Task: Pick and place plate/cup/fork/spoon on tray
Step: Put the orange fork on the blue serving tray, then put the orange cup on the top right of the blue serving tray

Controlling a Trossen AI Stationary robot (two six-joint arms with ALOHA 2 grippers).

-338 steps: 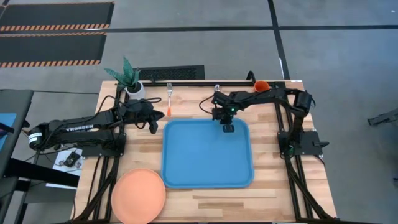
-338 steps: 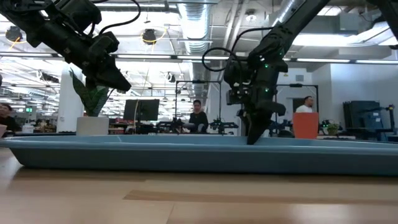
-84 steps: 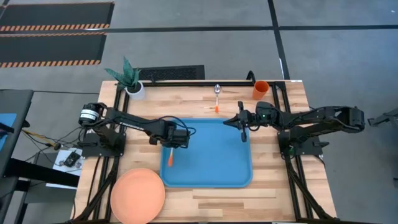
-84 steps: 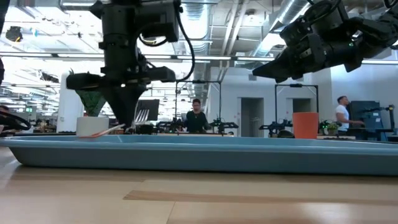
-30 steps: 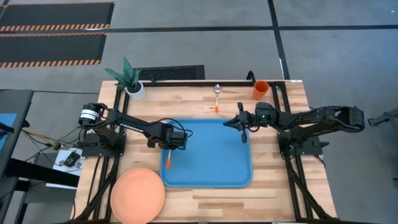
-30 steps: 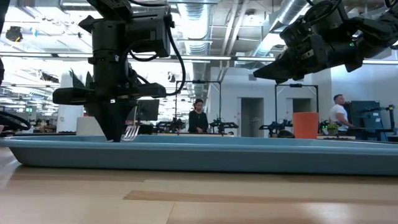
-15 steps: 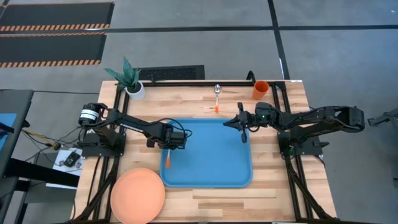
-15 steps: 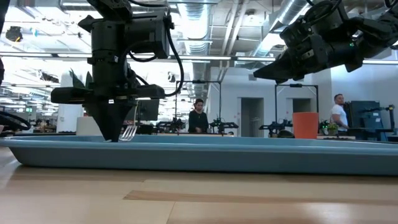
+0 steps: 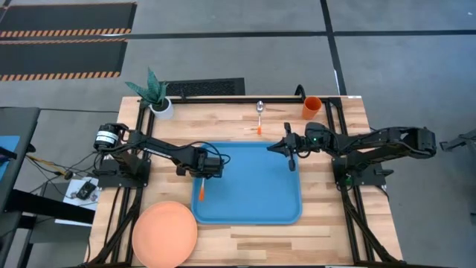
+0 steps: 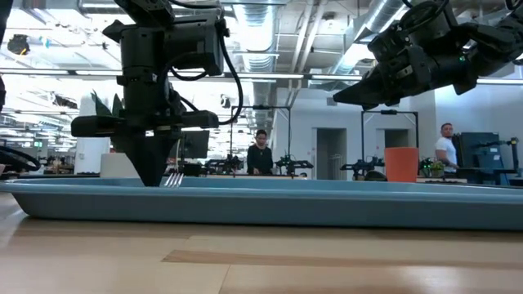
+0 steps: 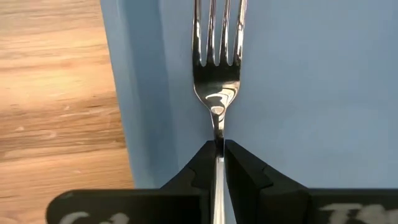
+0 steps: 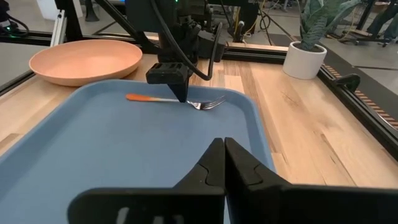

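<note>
I am setting the fork (image 9: 201, 187) down on the tray (image 9: 253, 208), at the tray's left edge in the high view. The left gripper (image 9: 202, 176) is holding it with fingers (image 11: 202, 168) clamped on the metal neck just behind the tines, which are lying over the blue floor close beside the raised rim. In the right wrist view the fork is looking level and already resting on the tray.

To finish this step well, I judge that I should be parting the fingers slowly and only slightly, then lifting straight up, so the neck is not dragged sideways against the rim or flicked off the tray.

The right gripper (image 9: 289, 147) is waiting above the tray's upper right corner, its fingers (image 12: 208, 163) pressed together on nothing.

Count on the bench (image 9: 349, 231):
- One fork, on the tray.
- One spoon (image 9: 259, 116), lying above the tray near the top centre, not yet placed.
- One cup (image 9: 312, 107), upper right, not yet placed.
- One plate (image 9: 164, 233), lower left, just beside the tray's corner, not yet placed.
- One tray.
- One potted plant (image 9: 155, 92), upper left.
</note>
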